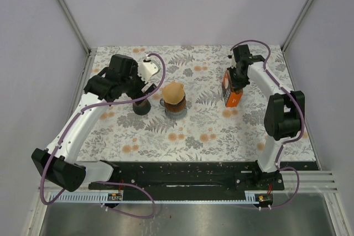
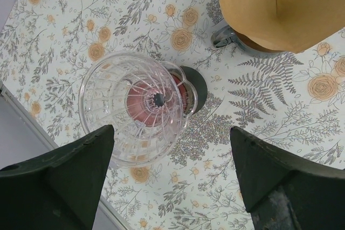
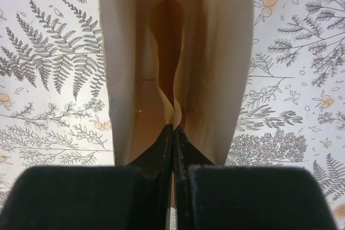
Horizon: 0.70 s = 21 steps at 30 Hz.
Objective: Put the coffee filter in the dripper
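Observation:
The clear glass dripper (image 2: pixel 135 106) sits on a dark cup (image 1: pixel 141 106) at the table's left middle. My left gripper (image 2: pixel 171 133) is open and empty, hovering just above and beside the dripper (image 1: pixel 142 95). An orange filter box (image 1: pixel 232 96) stands at the right. In the right wrist view its open top (image 3: pixel 229 74) shows a brown paper filter (image 3: pixel 161 84) inside. My right gripper (image 3: pixel 173 133) reaches into the box (image 1: pixel 237 84) and is shut on the edge of one coffee filter.
A brown paper cone (image 1: pixel 173 92) rests on a glass vessel (image 1: pixel 176 109) right of the dripper; it also shows in the left wrist view (image 2: pixel 280 4). The table's metal left edge (image 2: pixel 21 117) lies close to the dripper.

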Motion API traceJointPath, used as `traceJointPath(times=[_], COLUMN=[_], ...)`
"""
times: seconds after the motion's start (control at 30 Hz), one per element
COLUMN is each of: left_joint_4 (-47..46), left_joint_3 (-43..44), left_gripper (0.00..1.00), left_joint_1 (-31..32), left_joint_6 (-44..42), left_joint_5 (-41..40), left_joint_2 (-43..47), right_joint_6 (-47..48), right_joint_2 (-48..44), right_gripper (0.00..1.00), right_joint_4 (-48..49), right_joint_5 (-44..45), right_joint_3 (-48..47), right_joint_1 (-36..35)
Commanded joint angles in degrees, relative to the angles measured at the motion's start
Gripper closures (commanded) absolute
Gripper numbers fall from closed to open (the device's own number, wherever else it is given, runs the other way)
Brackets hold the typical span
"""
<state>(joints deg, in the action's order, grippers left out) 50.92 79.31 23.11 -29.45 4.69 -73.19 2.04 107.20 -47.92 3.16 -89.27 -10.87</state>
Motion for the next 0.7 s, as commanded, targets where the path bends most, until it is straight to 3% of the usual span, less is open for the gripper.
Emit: traceJointPath(times=[0.0,0.37,0.57,0.67], left_joint_4=[-2.2,-2.5,-2.4,-2.0], left_joint_3=[-0.1,0.3,1.6,3.1], left_gripper=[0.07,0.07,0.07,0.07], left_joint_1=[-0.3,-0.3,-1.3,-3.0], left_joint_6=[1.1,1.4,3.1,4.6], left_joint_5=[2.0,2.0,3.6,5.9], left_joint_2=[1.1,0.2,0.3,0.6], right_joint_6=[-0.1,1.1,6.5,11.4], right_joint_2=[-3.8,-13.6,-16.2,-18.8], right_gripper=[1.0,1.0,1.0,1.0], right_joint_4=[0.4,-3.5,-7.5,-5.8], right_joint_5=[1.4,4.6,7.1,1.7], right_joint_3=[-3.8,-9.0,-17.9,-20.1], right_joint_1=[-0.5,-2.1,-8.0,-12.3])
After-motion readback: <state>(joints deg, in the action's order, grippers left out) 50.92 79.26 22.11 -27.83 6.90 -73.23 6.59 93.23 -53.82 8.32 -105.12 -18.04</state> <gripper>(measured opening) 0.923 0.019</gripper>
